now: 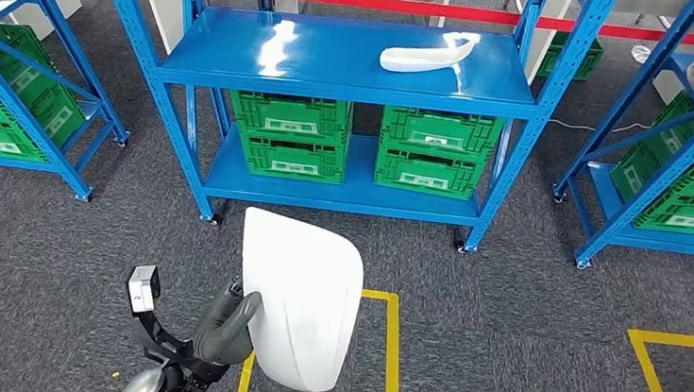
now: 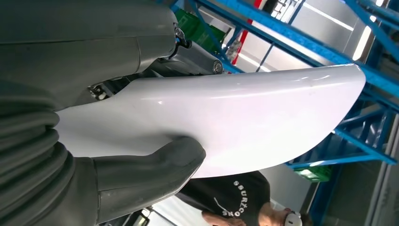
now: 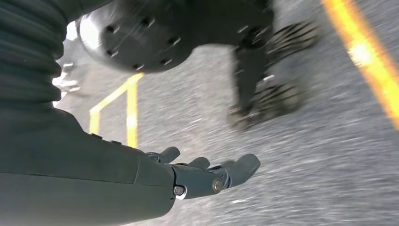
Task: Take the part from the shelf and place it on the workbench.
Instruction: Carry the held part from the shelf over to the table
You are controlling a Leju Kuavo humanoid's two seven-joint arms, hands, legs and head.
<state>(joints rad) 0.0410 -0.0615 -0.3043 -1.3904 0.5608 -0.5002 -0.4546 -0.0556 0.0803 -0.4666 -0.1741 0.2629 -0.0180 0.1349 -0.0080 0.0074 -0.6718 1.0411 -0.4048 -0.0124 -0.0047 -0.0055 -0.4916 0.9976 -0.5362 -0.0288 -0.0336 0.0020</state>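
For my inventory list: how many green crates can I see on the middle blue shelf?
4, all on the bottom level of the middle shelf: a left stack, upper crate on lower crate, and a right stack, upper on lower. More may be hidden behind them.

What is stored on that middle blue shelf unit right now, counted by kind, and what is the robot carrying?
Green crates on the lower shelf: 4
White parts on the top shelf: 1
White panels held in the left hand: 1
Total: 6
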